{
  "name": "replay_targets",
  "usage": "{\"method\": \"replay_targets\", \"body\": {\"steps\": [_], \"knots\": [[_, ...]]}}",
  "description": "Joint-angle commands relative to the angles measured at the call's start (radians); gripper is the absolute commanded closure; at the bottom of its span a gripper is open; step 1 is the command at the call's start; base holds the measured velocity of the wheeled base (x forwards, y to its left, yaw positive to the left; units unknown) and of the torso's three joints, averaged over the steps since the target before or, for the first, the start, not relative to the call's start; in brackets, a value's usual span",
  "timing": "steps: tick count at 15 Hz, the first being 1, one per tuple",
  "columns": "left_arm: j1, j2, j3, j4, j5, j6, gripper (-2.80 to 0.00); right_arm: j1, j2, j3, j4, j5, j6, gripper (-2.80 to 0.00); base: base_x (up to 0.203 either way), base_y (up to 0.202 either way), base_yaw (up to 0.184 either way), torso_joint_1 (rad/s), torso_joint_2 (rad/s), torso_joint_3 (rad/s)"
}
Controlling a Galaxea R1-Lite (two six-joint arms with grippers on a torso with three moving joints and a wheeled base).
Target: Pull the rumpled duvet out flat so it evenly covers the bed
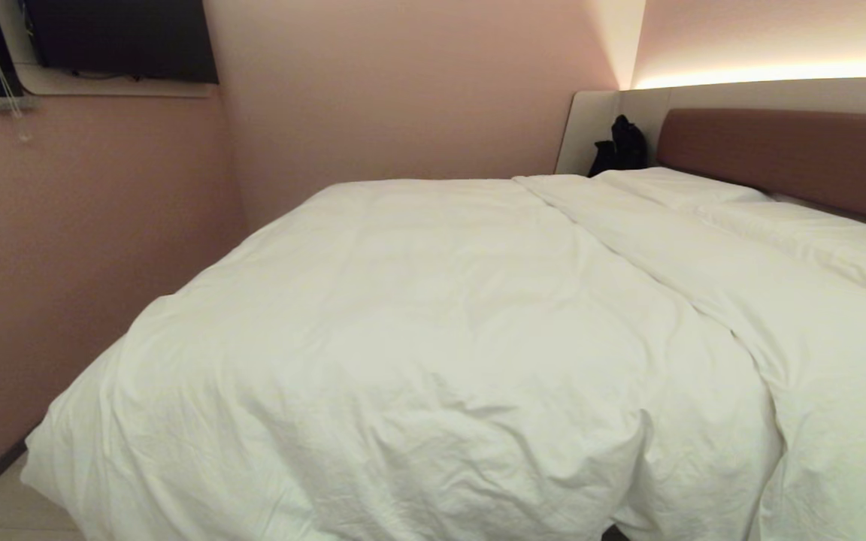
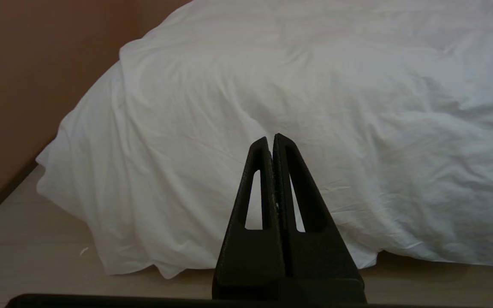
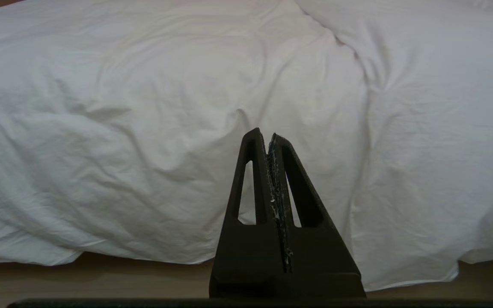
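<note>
I stood in a bedroom: the bed (image 1: 478, 338) ahead, padded headboard (image 1: 786, 158) at two o'clock, pink walls (image 1: 403, 90) around.

Mattress wholly hidden under the duvet (image 1: 433, 338)

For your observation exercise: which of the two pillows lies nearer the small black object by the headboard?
The far pillow, in the bed's corner beside the black object; the other pillow lies further along the headboard.

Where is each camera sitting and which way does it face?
Head view: high on the robot, looking down over the duvet toward the far wall; no arm shows.
Left wrist view: behind the shut left pincer, facing the duvet's corner by the wall.
Right wrist view: behind the shut right pincer, facing the duvet's hanging edge.
All share the duvet.
</note>
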Motion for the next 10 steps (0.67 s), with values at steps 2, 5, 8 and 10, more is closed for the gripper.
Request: {"method": "replay_targets", "body": {"steps": [2,5,8,10], "knots": [[0.0,0.0,0.0,0.0,0.0,0.001,0.0,0.0,0.0,0.0,-0.001,0.0,0.0,0.0,0.0,0.195,-0.001,0.001,0.0,0.003],[0.0,0.0,0.0,0.0,0.0,0.001,0.0,0.0,0.0,0.0,0.001,0.0,0.0,0.0,0.0,0.192,-0.003,0.004,0.0,0.0],[0.0,0.0,0.0,0.0,0.0,0.0,0.0,0.0,0.0,0.0,-0.001,0.0,0.0,0.0,0.0,0.195,0.002,0.001,0.0,0.005],[0.0,0.0,0.0,0.0,0.0,0.0,0.0,0.0,0.0,0.0,-0.001,0.0,0.0,0.0,0.0,0.195,0.001,0.003,0.0,-0.001]]}}
